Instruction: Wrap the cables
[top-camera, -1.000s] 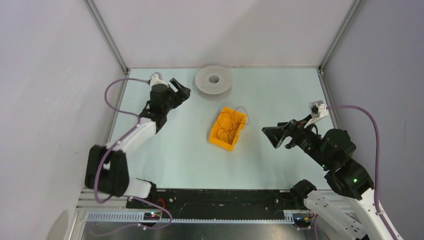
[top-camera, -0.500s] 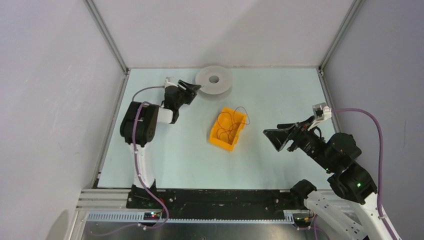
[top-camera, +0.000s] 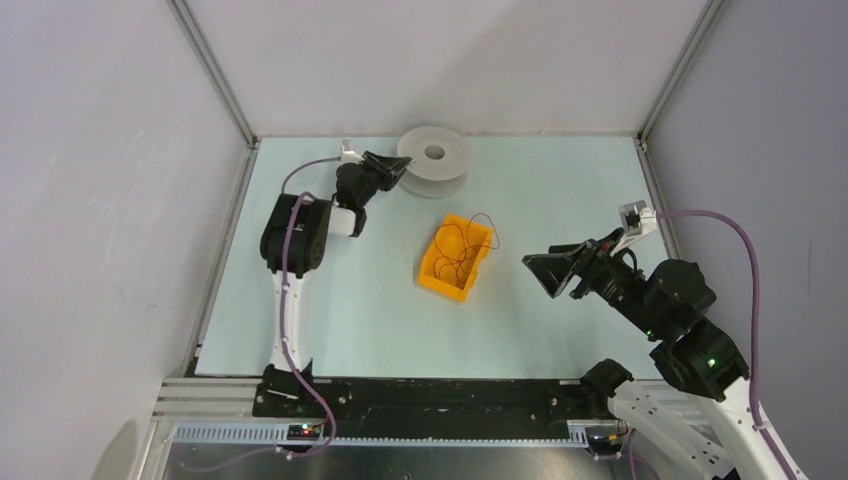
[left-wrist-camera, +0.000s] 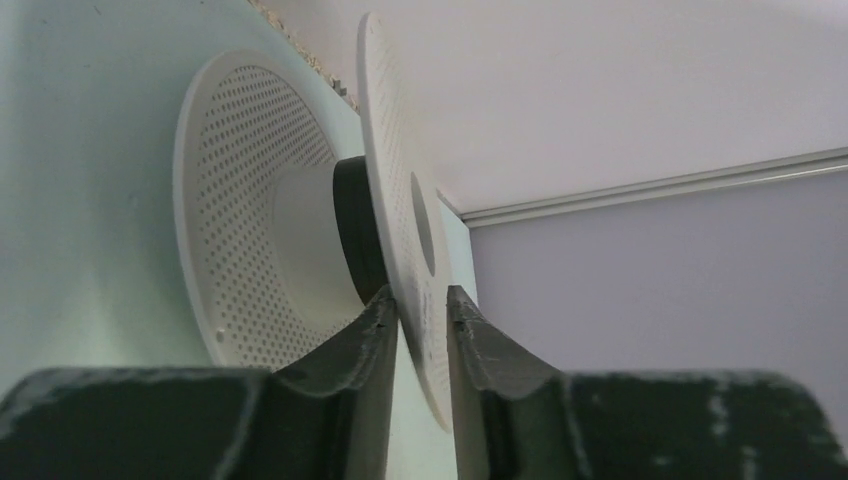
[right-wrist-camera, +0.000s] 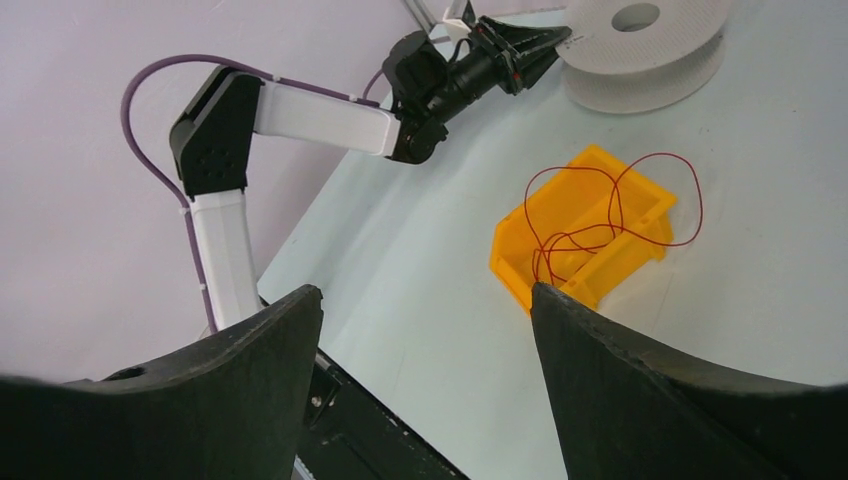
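Observation:
The cables (top-camera: 462, 243) are a loose tangle of thin red wire lying in a yellow bin (top-camera: 441, 279) at mid-table, with loops hanging over its far rim; the right wrist view shows the wire (right-wrist-camera: 612, 205) too. A white perforated spool (top-camera: 433, 159) sits at the back of the table. My left gripper (top-camera: 396, 169) reaches it from the left and is shut on the rim of its upper flange (left-wrist-camera: 400, 190), one finger on each side. My right gripper (top-camera: 546, 271) hovers right of the bin, open and empty (right-wrist-camera: 428, 292).
The left arm (right-wrist-camera: 300, 110) stretches along the table's left side toward the back wall. The bare white wall (top-camera: 445, 134) runs along the back edge just behind the spool. The black base bar (top-camera: 430, 395) lies at the near edge.
My left arm has swung forward and right to the spool and its jaws have closed on the upper flange; the spool now looks slightly tipped. The right gripper has barely moved.

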